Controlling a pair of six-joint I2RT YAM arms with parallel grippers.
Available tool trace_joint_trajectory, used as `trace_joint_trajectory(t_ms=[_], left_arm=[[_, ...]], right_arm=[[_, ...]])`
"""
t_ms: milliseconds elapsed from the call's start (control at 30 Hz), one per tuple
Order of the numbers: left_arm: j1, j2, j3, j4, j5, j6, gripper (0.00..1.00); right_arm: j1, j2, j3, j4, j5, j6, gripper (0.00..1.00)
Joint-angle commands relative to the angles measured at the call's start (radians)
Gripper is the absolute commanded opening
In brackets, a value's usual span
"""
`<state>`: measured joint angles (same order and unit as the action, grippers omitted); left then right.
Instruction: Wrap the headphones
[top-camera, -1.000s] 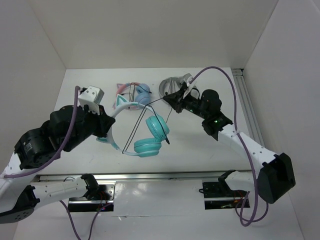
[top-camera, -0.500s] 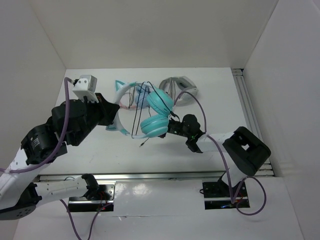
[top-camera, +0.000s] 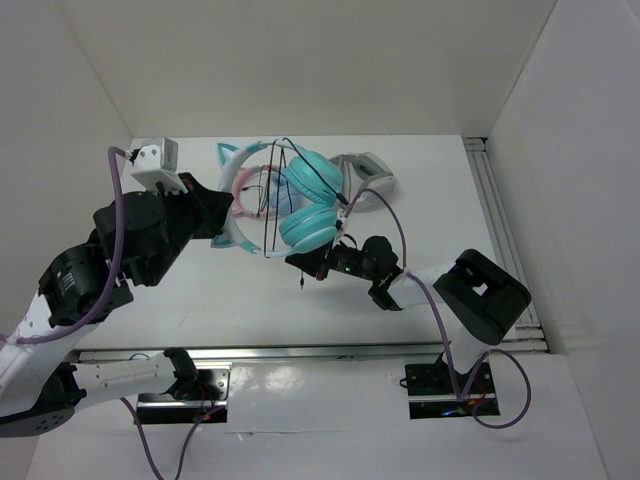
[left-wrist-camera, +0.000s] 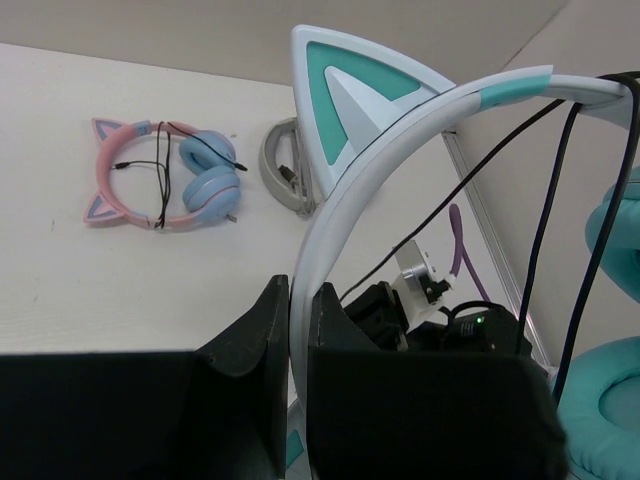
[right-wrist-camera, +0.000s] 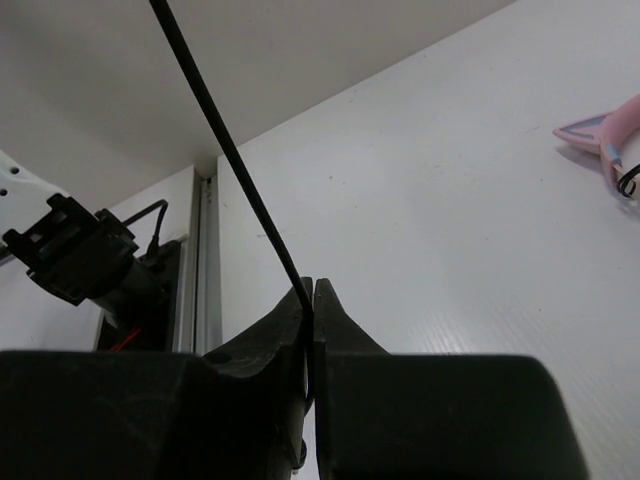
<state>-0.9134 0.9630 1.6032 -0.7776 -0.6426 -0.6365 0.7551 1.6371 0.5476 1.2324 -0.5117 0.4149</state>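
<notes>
The left hand (left-wrist-camera: 298, 320) is clamped on the pale headband (left-wrist-camera: 400, 130) of the teal headphones (top-camera: 310, 225), holding them off the white bench (top-camera: 440, 210) over its far half, thin black cable (right-wrist-camera: 235, 170) draped across the band. The right hand (right-wrist-camera: 312, 300) pinches that cable nearer the front edge. Pink-and-blue headphones (left-wrist-camera: 165, 185) and grey headphones (left-wrist-camera: 285, 180) lie by the far edge, under white walls (top-camera: 300, 60).
</notes>
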Motion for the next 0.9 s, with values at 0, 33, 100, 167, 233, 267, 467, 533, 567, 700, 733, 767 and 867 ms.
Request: trace_joint_trajectory(t_ms=[0, 33, 100, 167, 233, 267, 467, 533, 567, 700, 733, 767, 867], left_arm=[[-0.004, -0.018, 0.05, 0.146, -0.074, -0.051, 0.0], [-0.004, -0.006, 0.063, 0.137, -0.089, -0.051, 0.0], [-0.004, -0.006, 0.063, 0.136, -0.089, -0.051, 0.0], [-0.004, 0.003, 0.063, 0.136, -0.089, -0.051, 0.0], [-0.004, 0.003, 0.052, 0.136, -0.08, -0.051, 0.0], [-0.004, 0.003, 0.052, 0.146, -0.08, -0.051, 0.0], [-0.004, 0.003, 0.043, 0.146, -0.08, -0.051, 0.0], [-0.004, 0.003, 0.043, 0.146, -0.08, -0.051, 0.0], [-0.004, 0.003, 0.043, 0.146, -0.089, -0.042, 0.0], [-0.004, -0.006, 0.043, 0.136, -0.089, -0.042, 0.0], [-0.004, -0.015, 0.043, 0.136, -0.098, -0.042, 0.0], [-0.004, -0.015, 0.043, 0.136, -0.098, -0.042, 0.0], [-0.004, -0.015, 0.043, 0.136, -0.098, -0.042, 0.0]], right_arm=[[0.015, 0.007, -0.015, 0.085, 0.012, -0.002, 0.1], [0.015, 0.007, -0.032, 0.101, 0.012, -0.002, 0.12], [0.015, 0.017, -0.048, 0.128, 0.002, -0.002, 0.13], [0.015, 0.026, -0.061, 0.148, 0.002, 0.009, 0.13], [0.024, 0.035, -0.061, 0.157, -0.007, 0.018, 0.16], [0.024, 0.035, -0.061, 0.157, -0.007, 0.018, 0.16], [0.046, 0.053, -0.071, 0.153, -0.007, 0.018, 0.18], [0.046, 0.053, -0.071, 0.153, -0.007, 0.018, 0.23], [0.046, 0.043, -0.071, 0.153, -0.007, 0.009, 0.24], [0.046, 0.023, -0.071, 0.106, -0.007, -0.002, 0.24], [0.046, 0.023, -0.071, 0.105, -0.007, -0.002, 0.24], [0.046, 0.014, -0.081, 0.105, -0.007, -0.011, 0.22], [0.046, 0.004, -0.081, 0.105, 0.002, -0.011, 0.09]])
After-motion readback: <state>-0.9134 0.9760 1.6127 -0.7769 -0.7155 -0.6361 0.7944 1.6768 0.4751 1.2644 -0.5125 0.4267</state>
